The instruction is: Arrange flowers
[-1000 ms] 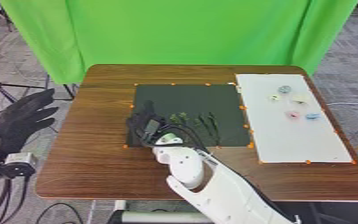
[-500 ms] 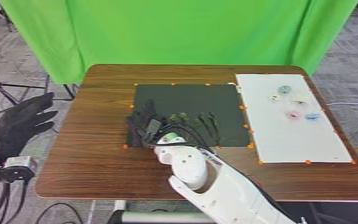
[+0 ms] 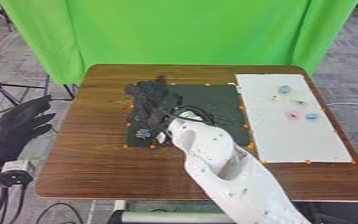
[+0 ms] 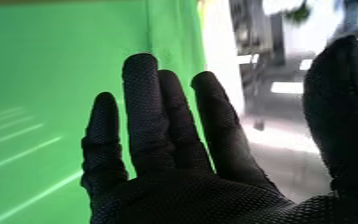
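My right hand (image 3: 151, 102) is over the left part of the dark mat (image 3: 213, 91), its forearm crossing the near edge. In the right wrist view the same hand (image 4: 193, 197) is open, its fingers straight and the thumb apart, with nothing held. A small bluish-purple flower (image 3: 143, 133) lies low on the mat's left side, just nearer than the hand. Hand and forearm cover much of the mat's middle. On the white board (image 3: 291, 142) are several small flower heads, among them a pink one (image 3: 293, 114) and a blue one (image 3: 312, 116). My left hand (image 3: 14, 127) is open beyond the table's left side.
The brown wooden table (image 3: 113, 172) extends around the mat and board. Orange markers line their edges. A green curtain (image 3: 193, 35) hangs behind the far edge, and black stands rise at the left.
My right hand has risen over the mat. The bluish-purple flower has come into sight, while the green stems seen before are now behind the hand and arm.
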`<move>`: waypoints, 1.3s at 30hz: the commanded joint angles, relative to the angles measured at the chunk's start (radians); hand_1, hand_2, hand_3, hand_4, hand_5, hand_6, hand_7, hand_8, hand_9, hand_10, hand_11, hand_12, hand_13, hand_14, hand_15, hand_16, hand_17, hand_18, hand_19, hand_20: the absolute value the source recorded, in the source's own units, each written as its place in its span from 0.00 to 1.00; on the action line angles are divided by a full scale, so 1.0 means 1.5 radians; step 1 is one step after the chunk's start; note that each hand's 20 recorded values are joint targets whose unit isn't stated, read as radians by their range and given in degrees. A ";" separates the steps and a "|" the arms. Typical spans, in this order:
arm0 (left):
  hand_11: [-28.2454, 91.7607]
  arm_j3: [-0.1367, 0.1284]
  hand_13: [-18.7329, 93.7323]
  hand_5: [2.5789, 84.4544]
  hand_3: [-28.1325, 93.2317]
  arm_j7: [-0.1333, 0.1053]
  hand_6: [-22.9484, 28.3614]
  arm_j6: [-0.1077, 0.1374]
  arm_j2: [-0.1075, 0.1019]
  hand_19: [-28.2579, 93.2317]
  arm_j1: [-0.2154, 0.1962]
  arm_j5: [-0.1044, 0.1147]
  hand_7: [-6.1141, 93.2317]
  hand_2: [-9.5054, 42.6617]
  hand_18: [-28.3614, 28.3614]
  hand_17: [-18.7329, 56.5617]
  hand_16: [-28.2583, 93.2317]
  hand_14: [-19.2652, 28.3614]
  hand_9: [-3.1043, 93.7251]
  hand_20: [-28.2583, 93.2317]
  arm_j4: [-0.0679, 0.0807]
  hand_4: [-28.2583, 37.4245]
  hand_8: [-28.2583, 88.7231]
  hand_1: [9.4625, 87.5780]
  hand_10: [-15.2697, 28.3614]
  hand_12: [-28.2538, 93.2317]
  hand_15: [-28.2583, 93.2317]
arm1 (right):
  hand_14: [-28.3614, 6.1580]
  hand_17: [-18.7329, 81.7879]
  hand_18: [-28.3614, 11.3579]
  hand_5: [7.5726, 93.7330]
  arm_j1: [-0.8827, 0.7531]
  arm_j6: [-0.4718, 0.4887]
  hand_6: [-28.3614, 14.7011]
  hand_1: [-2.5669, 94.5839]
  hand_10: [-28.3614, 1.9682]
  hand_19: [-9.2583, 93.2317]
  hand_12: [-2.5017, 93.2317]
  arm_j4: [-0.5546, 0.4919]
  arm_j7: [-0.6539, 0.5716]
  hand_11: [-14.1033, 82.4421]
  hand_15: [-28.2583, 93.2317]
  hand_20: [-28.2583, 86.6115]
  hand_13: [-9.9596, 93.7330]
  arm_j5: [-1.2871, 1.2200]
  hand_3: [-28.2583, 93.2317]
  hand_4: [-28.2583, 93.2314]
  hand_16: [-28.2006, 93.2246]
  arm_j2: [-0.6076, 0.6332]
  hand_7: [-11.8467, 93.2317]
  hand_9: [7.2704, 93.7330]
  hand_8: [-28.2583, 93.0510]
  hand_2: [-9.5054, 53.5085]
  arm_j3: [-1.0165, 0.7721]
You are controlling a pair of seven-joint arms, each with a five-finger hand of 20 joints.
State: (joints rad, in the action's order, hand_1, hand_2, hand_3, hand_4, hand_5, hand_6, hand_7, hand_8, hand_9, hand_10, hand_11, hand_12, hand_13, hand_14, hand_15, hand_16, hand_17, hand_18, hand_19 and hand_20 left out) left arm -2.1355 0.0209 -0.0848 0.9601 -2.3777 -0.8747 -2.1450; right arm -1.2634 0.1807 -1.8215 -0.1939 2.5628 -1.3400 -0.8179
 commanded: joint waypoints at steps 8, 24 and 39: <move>0.36 -0.003 0.30 0.25 0.81 -0.013 0.47 0.016 0.046 0.56 -0.026 -0.012 0.28 0.09 0.83 0.13 0.26 0.65 0.22 0.29 -0.016 0.00 0.15 0.17 0.55 0.39 0.42 | 0.51 0.20 0.22 0.28 -0.043 0.000 0.55 0.26 0.45 0.66 0.31 0.054 -0.128 0.35 0.66 0.60 0.40 0.005 0.93 0.00 0.38 0.255 0.37 0.30 0.13 0.00 -0.210; 0.36 -0.002 0.30 0.25 0.81 -0.017 0.47 0.015 0.049 0.56 -0.026 -0.012 0.28 0.09 0.84 0.12 0.26 0.65 0.22 0.29 -0.013 0.00 0.15 0.17 0.55 0.39 0.42 | 0.60 0.28 0.25 0.36 -0.136 -0.027 0.57 0.34 0.50 0.70 0.29 0.120 -0.218 0.46 0.72 0.58 0.51 0.036 0.95 0.00 0.38 0.356 0.45 0.40 0.10 0.00 -0.290; 0.36 0.001 0.30 0.25 0.81 -0.014 0.47 0.010 0.044 0.56 -0.022 -0.011 0.28 0.09 0.84 0.13 0.26 0.65 0.22 0.29 -0.008 0.00 0.15 0.17 0.55 0.39 0.42 | 0.63 0.28 0.26 0.42 -0.183 -0.002 0.62 0.32 0.58 0.71 0.29 0.122 -0.218 0.52 0.72 0.59 0.58 0.027 0.94 0.00 0.40 0.353 0.48 0.50 0.08 0.00 -0.318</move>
State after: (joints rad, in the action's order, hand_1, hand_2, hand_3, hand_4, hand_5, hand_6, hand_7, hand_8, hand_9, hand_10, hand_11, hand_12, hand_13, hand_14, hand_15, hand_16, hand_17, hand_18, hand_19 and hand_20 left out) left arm -2.1375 -0.0017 -0.0710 1.0252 -2.4048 -0.8886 -2.1594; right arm -1.5175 0.1791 -1.6475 -0.5206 2.5947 -0.8096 -1.2990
